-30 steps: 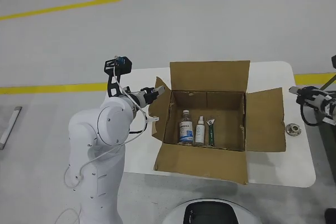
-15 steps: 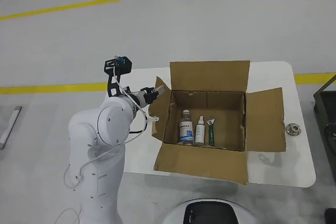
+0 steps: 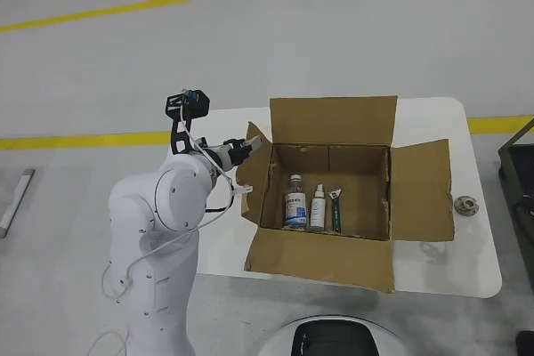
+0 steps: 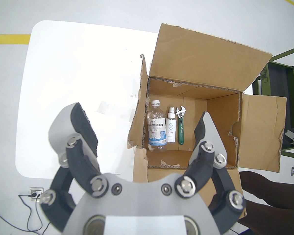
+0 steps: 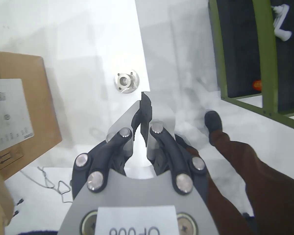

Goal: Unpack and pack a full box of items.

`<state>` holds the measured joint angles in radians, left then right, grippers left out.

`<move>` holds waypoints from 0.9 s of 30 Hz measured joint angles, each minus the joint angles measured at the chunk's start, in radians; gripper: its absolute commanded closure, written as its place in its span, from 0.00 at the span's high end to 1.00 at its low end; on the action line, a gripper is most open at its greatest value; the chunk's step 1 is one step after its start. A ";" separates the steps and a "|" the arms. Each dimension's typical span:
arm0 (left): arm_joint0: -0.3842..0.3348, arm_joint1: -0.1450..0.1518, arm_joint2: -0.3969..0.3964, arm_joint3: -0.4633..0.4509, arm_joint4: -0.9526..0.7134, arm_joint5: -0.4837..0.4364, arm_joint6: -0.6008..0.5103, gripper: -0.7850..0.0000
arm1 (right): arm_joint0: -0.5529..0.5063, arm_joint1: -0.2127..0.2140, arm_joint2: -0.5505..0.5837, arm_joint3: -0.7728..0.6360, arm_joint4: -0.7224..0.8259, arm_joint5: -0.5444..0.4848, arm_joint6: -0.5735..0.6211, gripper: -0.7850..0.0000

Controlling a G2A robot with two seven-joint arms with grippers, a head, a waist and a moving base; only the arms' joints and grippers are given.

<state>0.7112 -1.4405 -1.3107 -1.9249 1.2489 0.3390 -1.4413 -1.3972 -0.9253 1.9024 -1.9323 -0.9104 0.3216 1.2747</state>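
I am judging this to be the unpacking half of the job. On the table (image 3: 445, 267) the box (image 3: 334, 258) is standing with all four flaps folded out. Three things are lying side by side on its floor against the wall nearest my left arm: a clear bottle (image 3: 295, 203), a small spray bottle (image 3: 318, 207) and a green-handled wrench (image 3: 335, 209). A round metal flange (image 3: 465, 206) is sitting out on the table near its right edge, well apart from the box, so I am taking that piece as already unpacked.

The next move, as I am reading it, calls for going down past the torn left flap and taking the bottle across its body without knocking its neighbours.

My left pincer (image 4: 143, 117) is hanging above and outside the box's left flap, tilted toward the opening, its pads spread wide and empty. My right pincer (image 5: 144, 103) is hovering just off the table's right edge, near the flange and beside a green rack (image 5: 262, 50), its pads pressed together on nothing.
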 measured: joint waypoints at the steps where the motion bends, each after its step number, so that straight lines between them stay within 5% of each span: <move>1: 0.000 0.000 0.000 0.000 0.000 0.000 0.000 1.00 | 0.017 0.002 -0.018 0.019 -0.013 -0.012 0.001 0.00; 14: 0.000 0.000 0.000 0.000 0.000 0.000 0.000 1.00 | 0.307 0.002 -0.345 0.286 -0.240 -0.187 0.024 0.00; 22: 0.000 0.000 0.000 0.000 0.000 0.000 0.000 1.00 | 0.432 -0.008 -0.454 0.394 -0.298 -0.254 0.110 0.00; 24: 0.000 0.000 0.000 0.000 0.000 0.000 0.000 1.00 | 0.449 -0.011 -0.467 0.412 -0.299 -0.254 0.117 0.37; 27: 0.000 0.000 0.000 0.000 0.000 0.000 0.000 1.00 | 0.455 -0.012 -0.471 0.419 -0.293 -0.252 0.119 0.37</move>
<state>0.7112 -1.4405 -1.3107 -1.9249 1.2489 0.3390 -1.4413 -0.9425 -0.9374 1.4316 -1.5132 -1.2036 0.0693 1.3935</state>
